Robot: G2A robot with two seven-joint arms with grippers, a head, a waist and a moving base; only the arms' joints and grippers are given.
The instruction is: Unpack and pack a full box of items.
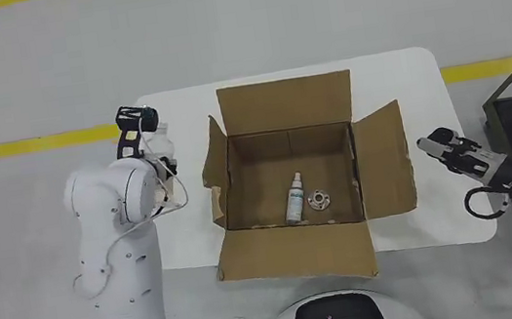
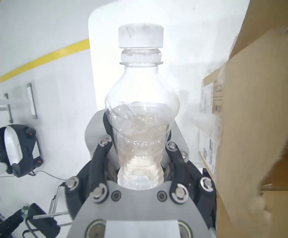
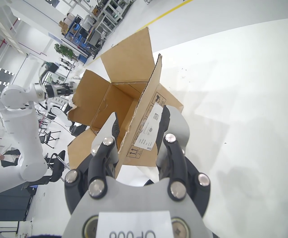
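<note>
Clamping clear bottle [image 2: 141, 94] low between left jaws.

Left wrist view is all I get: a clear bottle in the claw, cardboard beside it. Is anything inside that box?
Observer: Yes. In the top view the open box holds a white spray bottle, lying down, and a small round part beside it.
Visitor: Where is the other arm?
Observer: The right gripper is open and empty, over the table on the box's opposite side from your bottle.
Visitor: Are the flaps shut?
Observer: No, all four are folded outward.
</note>
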